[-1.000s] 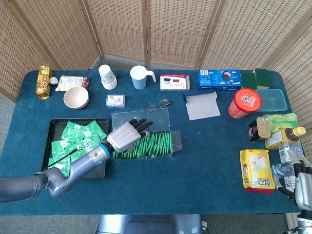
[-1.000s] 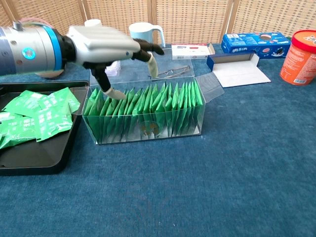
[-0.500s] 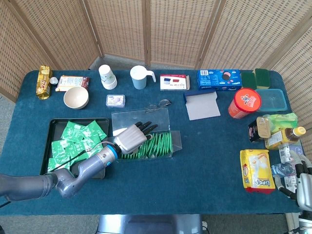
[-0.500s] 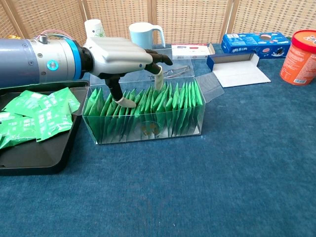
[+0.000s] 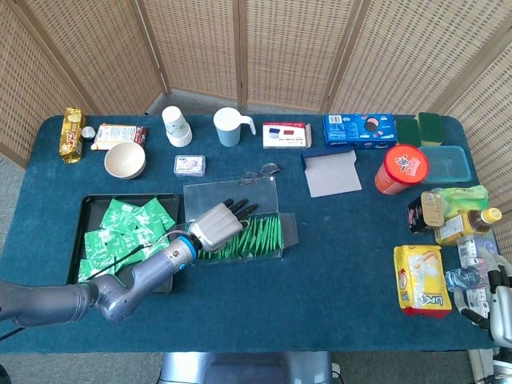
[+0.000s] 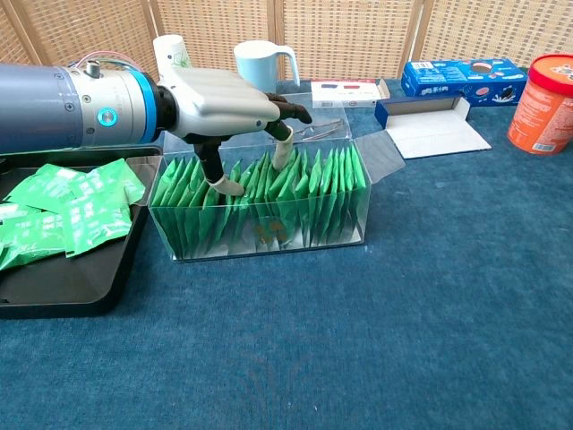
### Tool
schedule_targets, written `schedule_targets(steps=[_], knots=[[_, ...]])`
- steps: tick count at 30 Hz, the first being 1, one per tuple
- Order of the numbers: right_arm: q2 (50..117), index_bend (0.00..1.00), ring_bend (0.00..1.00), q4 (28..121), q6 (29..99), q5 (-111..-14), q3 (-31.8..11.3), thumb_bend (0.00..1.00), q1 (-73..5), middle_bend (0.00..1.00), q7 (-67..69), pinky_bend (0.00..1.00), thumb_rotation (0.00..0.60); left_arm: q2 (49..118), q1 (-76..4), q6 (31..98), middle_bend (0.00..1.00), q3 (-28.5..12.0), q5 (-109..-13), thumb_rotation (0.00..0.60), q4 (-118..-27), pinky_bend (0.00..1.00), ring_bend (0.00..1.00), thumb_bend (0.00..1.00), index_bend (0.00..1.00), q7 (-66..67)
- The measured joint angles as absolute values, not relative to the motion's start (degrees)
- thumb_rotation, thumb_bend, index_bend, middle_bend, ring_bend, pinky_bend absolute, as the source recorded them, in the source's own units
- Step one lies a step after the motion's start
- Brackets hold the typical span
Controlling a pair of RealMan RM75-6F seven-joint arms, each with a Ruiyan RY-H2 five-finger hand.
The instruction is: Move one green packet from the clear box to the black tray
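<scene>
The left hand [image 6: 228,103] hung over the clear box [image 6: 264,235], palm down, its thumb and a fingertip dipped among the tops of the green packets [image 6: 309,193] that stood on edge in a tight row inside — whether those two had actually pinched a packet could not be told, since the tips were buried in the green and the other fingers stayed spread above the row. In the head view the same hand [image 5: 214,226] covered the left half of the box [image 5: 272,210], with the forearm running down and to the left over the near corner of the black tray [image 5: 82,210]. That tray sat just beside the box on its left and already held a loose scatter of green packets [image 5: 120,228] lying flat. The box's lid flap stood open at the right end. Behind the box lay a pair of glasses [image 5: 260,173] and a small tin [image 5: 190,165]; further back stood a blue mug [image 5: 229,126], a paper cup [image 5: 174,122] and a bowl [image 5: 125,160]. The right hand [image 5: 500,306] showed only at the lower right edge of the head view, well apart from the box, near a yellow bag [image 5: 422,280]; too little of it was visible to tell how its fingers lay.
</scene>
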State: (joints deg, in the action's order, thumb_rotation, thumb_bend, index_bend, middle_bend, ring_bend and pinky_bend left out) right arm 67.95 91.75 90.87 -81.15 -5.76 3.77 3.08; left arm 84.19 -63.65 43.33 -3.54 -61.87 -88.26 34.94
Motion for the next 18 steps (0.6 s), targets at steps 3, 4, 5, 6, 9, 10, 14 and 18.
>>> schedule_targets(steps=[3, 4, 5, 6, 9, 10, 14, 18], knots=[[67.89, 0.1, 0.12, 91.76, 90.96, -81.14, -5.8, 0.39, 3.83, 0.19, 3.09, 0.19, 0.51, 84.63, -63.96, 43.45, 0.01, -3.53, -61.64, 0.6, -88.07, 0.19, 0.0, 0.24, 0.43, 35.65], [67.87, 0.1, 0.12, 91.77, 90.98, -81.12, -5.82, 0.39, 3.85, 0.19, 3.09, 0.19, 0.51, 84.77, -64.03, 43.48, 0.01, -3.5, -61.64, 0.6, -88.0, 0.19, 0.0, 0.24, 0.44, 35.82], [67.84, 0.1, 0.12, 91.79, 91.01, -81.11, -5.83, 0.39, 3.88, 0.19, 3.09, 0.19, 0.509, 84.88, -64.14, 43.44, 0.01, -3.43, -61.62, 0.6, -87.91, 0.19, 0.0, 0.24, 0.45, 36.05], [67.82, 0.1, 0.12, 91.82, 91.05, -81.12, -5.84, 0.39, 3.9, 0.19, 3.08, 0.19, 0.51, 84.96, -64.23, 43.4, 0.01, -3.38, -61.6, 0.6, -87.84, 0.19, 0.0, 0.24, 0.45, 36.23], [67.69, 0.1, 0.12, 91.9, 91.25, -81.17, -5.84, 0.39, 4.04, 0.19, 3.1, 0.19, 0.51, 85.12, -64.6, 43.12, 0.01, -3.2, -61.29, 0.6, -87.64, 0.19, 0.0, 0.24, 0.45, 36.99], [67.67, 0.1, 0.12, 91.89, 91.29, -81.17, -5.84, 0.39, 4.08, 0.19, 3.14, 0.19, 0.511, 85.11, -64.69, 43.04, 0.01, -3.15, -61.09, 0.6, -87.63, 0.19, 0.0, 0.24, 0.45, 37.19], [67.64, 0.1, 0.12, 91.81, 91.33, -81.16, -5.89, 0.39, 4.15, 0.19, 3.31, 0.19, 0.511, 84.95, -65.09, 42.69, 0.01, -2.89, -60.3, 0.6, -87.71, 0.19, 0.0, 0.24, 0.44, 38.03], [67.62, 0.1, 0.12, 91.77, 91.22, -81.17, -5.87, 0.39, 4.15, 0.19, 3.39, 0.19, 0.511, 84.87, -65.58, 42.38, 0.01, -2.65, -59.37, 0.6, -87.87, 0.19, 0.0, 0.27, 0.43, 38.88]])
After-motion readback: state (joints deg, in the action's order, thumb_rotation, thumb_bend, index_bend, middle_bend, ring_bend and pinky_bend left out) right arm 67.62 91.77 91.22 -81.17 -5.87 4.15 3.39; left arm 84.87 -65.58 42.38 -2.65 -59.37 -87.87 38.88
